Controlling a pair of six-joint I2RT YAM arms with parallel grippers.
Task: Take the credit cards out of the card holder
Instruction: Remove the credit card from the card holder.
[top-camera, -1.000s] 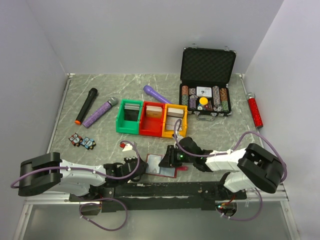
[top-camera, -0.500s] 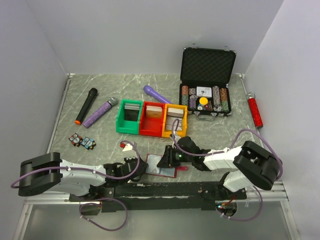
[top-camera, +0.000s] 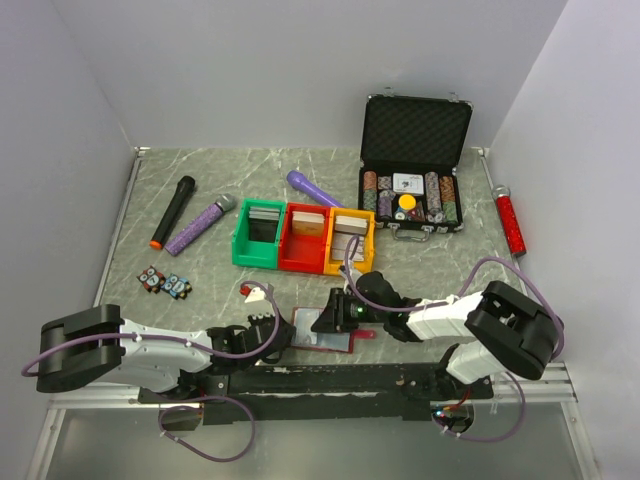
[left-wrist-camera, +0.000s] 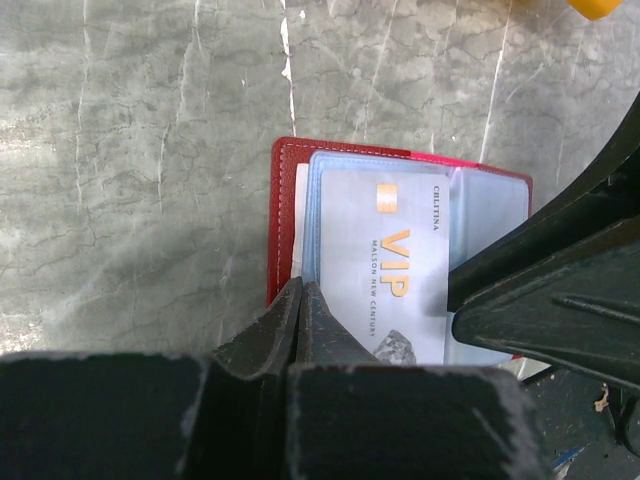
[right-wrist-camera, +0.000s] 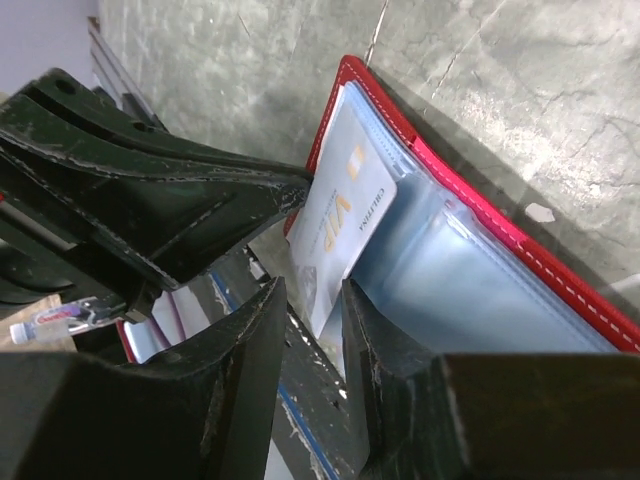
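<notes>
- Pale blue-white plastic card (left-wrist-camera: 385, 270) on the open dark-red folding card holder (left-wrist-camera: 283, 200): "VIP" in large gold capitals, running top to bottom in the left wrist view.
- Same card, beside "VIP": smaller gold line, read as "MAISON NEW CENTURY"; first word not certain.
- Same card, near upper right edge: small dark print, roughly "CELITINA"; spelling not certain.
- Right wrist view: "VIP" legible again on same card; small print blurred.
- Top view: white label inside black foam-lined poker chip case (top-camera: 405, 181) too small to read.

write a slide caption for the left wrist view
Left gripper, shut, meets the edge of the open card holder, a VIP card showing in its sleeve.
</notes>
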